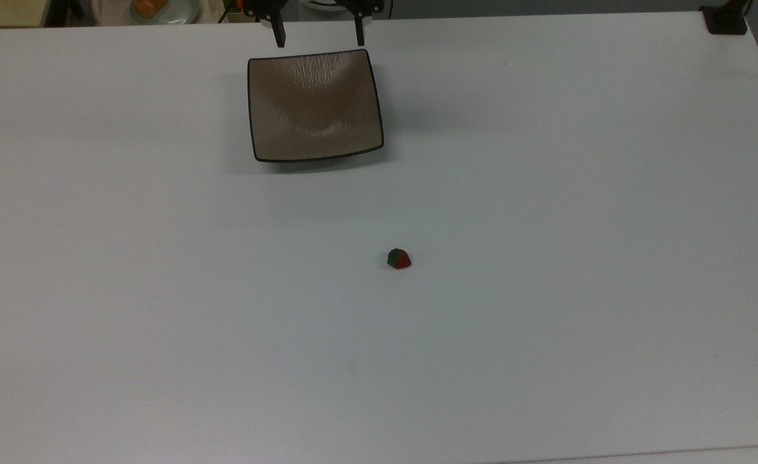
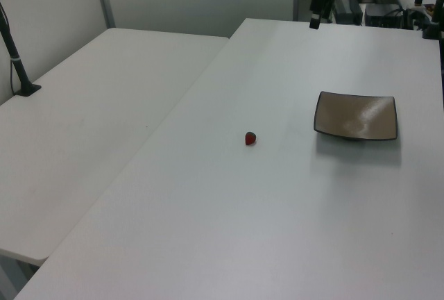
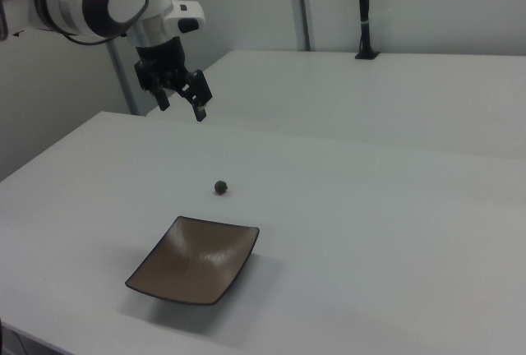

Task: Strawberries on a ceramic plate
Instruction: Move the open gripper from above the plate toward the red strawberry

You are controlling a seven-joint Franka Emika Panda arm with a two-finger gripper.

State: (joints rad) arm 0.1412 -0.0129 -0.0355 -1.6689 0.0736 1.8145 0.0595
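Sitting mid-frame in the top view, the strawberry (image 1: 399,259) looks light, small and likely slippery; pinch its red sides. Gripper (image 3: 182,101), upper left of the right view, hangs released, empty, with the ceramic plate (image 1: 315,106) bare.

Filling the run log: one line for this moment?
gripper: open, raised, empty | strawberry: on table, apart from ceramic plate | plate: empty

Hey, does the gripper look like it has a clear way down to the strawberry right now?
Probably yes. The strawberry lies alone on the bare white table, well apart from the ceramic plate. The gripper hangs open above the table, with nothing between them.
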